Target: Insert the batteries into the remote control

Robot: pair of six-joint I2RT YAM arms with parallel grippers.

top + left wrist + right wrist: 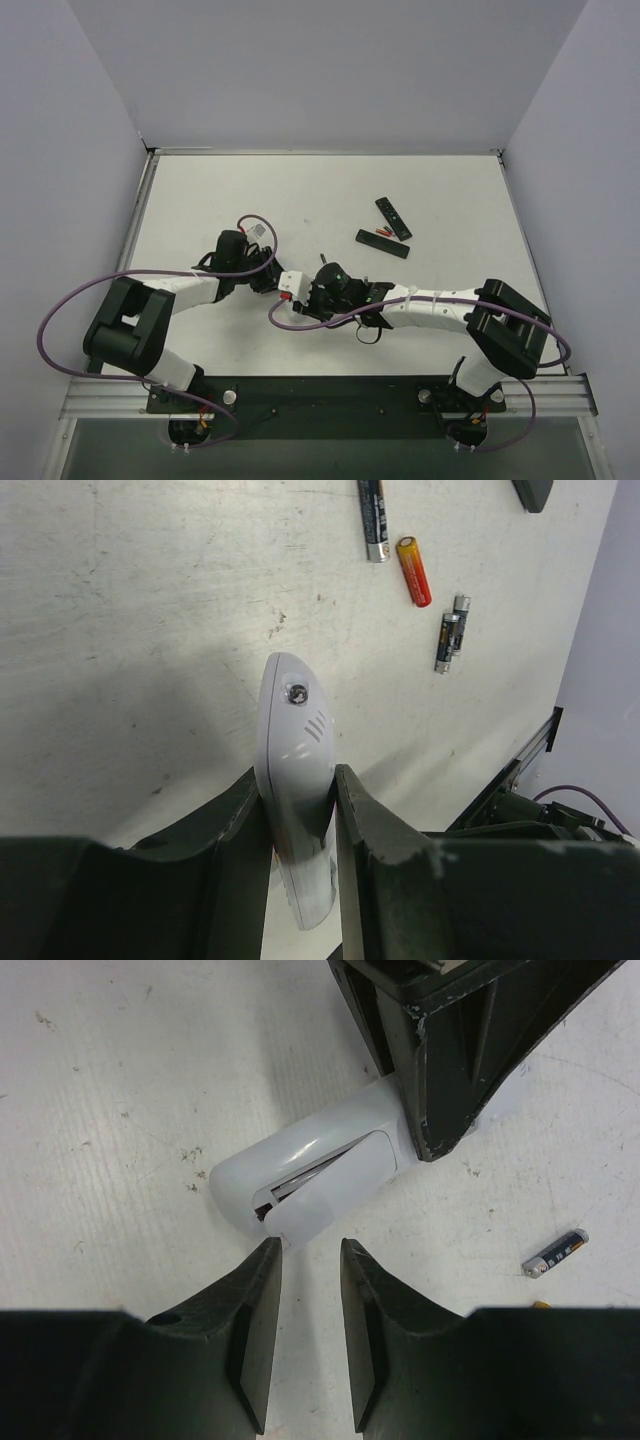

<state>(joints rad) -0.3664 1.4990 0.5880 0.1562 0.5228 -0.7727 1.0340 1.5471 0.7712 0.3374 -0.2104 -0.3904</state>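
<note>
Bright, even light; soft shadows (focus mostly sharp).

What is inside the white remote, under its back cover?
The cover of the remote sits ajar, showing only a thin dark gap. It hides the rest of the bay, so whether anything is inside cannot be seen. Several batteries lie loose nearby.

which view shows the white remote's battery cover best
Right wrist: the battery cover on the white remote fills the centre, skewed and partly open. Left wrist shows only the remote's other face, clamped in the left claw. Top external shows the remote tiny, cover unreadable.
</note>
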